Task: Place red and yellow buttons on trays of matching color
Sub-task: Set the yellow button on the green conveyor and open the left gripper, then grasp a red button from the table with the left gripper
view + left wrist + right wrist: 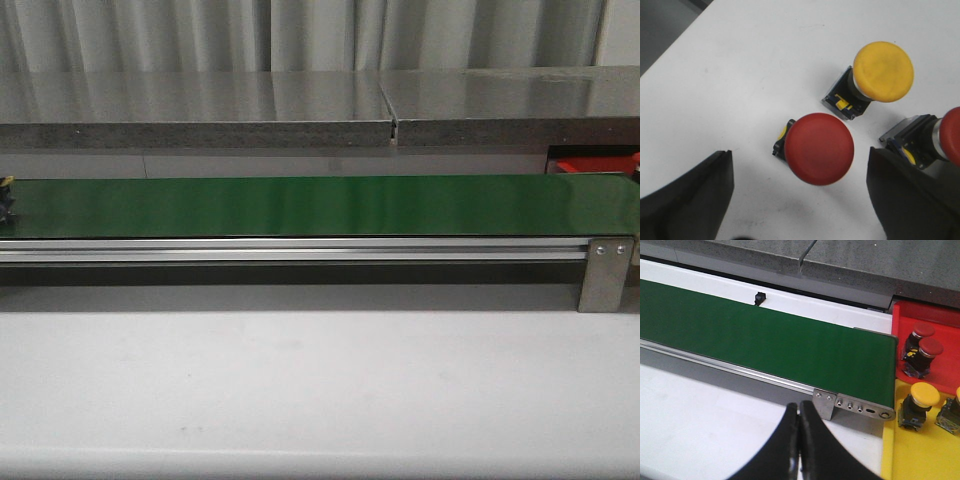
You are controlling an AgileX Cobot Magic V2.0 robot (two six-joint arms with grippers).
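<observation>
Green belt: runs side to side across the front view, bare along most of its length, with a small dark-and-yellow thing just showing at its far left edge, too cut off to name.
Belt rail: silver, along the near edge, ending in a metal bracket on the right.
White table: fills the front of that view, nothing on it there.
Left gripper: spread wide, and there it is, hanging right over a red button that sits between the two dark fingers, touching neither.
Red button: lying on white tabletop, cap up toward the camera, its dark base peeking out at one side.
Yellow button: just beyond the red one, apart from it, base showing beside the cap.
Second red button: at the frame edge, cap partly cut off, its grey-black body close by the other finger.
Right gripper: pressed together, fingertips meeting, nothing between them, poised over white table near the belt's end.
Red tray: past the belt end, holding two red buttons side by side, touching.
Yellow tray: next to the red tray, nearer the gripper, with one yellow button standing on it and another cut by the frame edge.
Small black part: on the white strip behind the belt.
Grey counter: behind everything, with a seam in it.
</observation>
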